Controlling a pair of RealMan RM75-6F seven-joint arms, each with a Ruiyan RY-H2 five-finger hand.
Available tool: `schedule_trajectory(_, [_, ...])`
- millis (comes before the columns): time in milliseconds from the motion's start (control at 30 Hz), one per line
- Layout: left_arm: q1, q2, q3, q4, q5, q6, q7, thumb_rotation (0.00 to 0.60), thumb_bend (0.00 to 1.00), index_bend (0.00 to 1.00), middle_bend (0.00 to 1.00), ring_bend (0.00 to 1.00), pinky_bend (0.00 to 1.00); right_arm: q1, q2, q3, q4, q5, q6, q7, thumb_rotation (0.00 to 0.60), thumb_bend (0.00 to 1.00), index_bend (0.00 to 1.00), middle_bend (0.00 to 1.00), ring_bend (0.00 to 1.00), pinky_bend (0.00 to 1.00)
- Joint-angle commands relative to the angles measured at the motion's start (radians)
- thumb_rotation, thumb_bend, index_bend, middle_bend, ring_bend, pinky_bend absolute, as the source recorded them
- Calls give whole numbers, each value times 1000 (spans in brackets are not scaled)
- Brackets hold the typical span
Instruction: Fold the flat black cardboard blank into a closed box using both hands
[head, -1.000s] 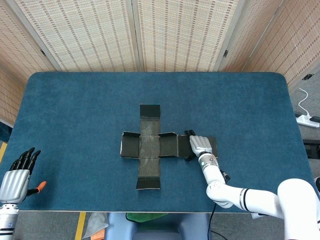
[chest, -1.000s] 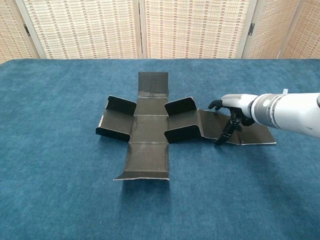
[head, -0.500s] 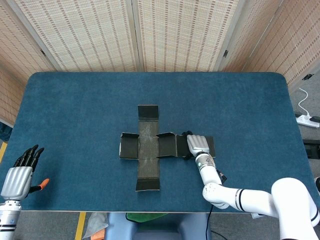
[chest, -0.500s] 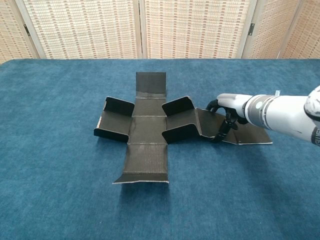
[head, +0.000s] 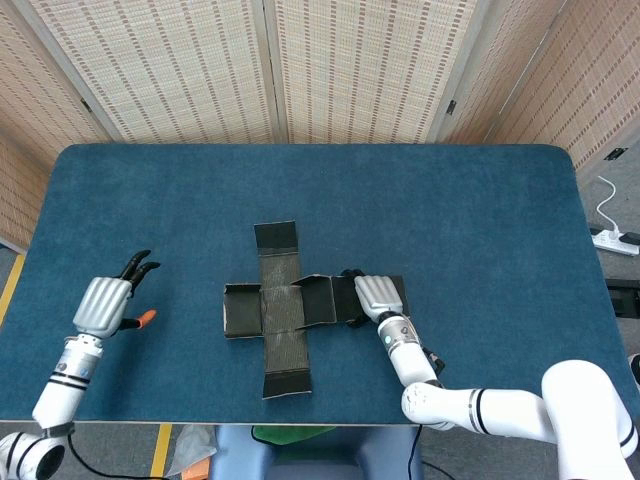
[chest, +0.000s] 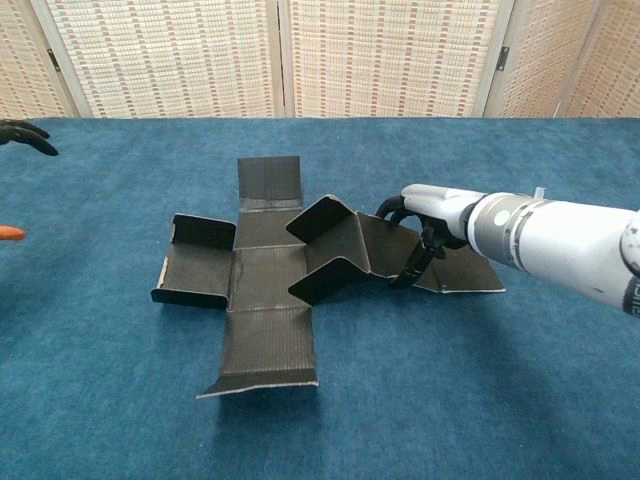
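On the desk (head: 480, 230), right hand (head: 372, 296) curled, gripping the cardboard (head: 280, 308) flap to fold; left hand (head: 103, 304) open, empty.

No legible txt, labels or nos. anywhere (both views).

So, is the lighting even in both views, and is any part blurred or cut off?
Head view: soft even light, no glare, the cardboard sharp with hardly any shadow. Chest view: the box flaps cast a faint shadow on the table, and the left hand is cut off at the frame edge.
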Motion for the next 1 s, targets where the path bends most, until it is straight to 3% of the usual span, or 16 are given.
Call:
schedule_trajectory(33, [-57,-69,-21,61,-32,-55,61,600,250,148,147,594,793,2,-4,1,0,-2,0,1,600,214,400,375,785,1000])
schedule_trajectory(167, [-76,-102,-24,92,-47,-70,91,600,220,54,80,592,805,3,-8,1,5,-2,1,0,600,214,400,375,785,1000])
schedule_trajectory(233, [-113,-162,-17,152,-56,-105,180,600,208,2,17,579,805,6,-14,3,7,-4,6,-1,600,214,400,375,785,1000])
schedule_trajectory(333, [-138,-232,-25,203,-85,-116,247,600,207,0,0,567,801,8,-18,5,11,-4,8,-4,600,214,400,375,785,1000])
schedule_trajectory(567, [-170,-313,-15,261,-92,-124,268,600,207,0,0,554,798,11,-21,9,11,-2,13,-9,600,214,400,375,785,1000])
schedule_trajectory(800, [-189,-340,-12,237,-104,-145,225,600,193,0,0,548,798,8,-19,6,9,-6,14,-11,600,214,400,376,785,1000])
schedule_trajectory(1000, [-196,-315,-12,131,-98,-173,49,600,193,0,0,545,799,5,-14,4,7,-24,3,-3,600,214,400,376,785,1000])
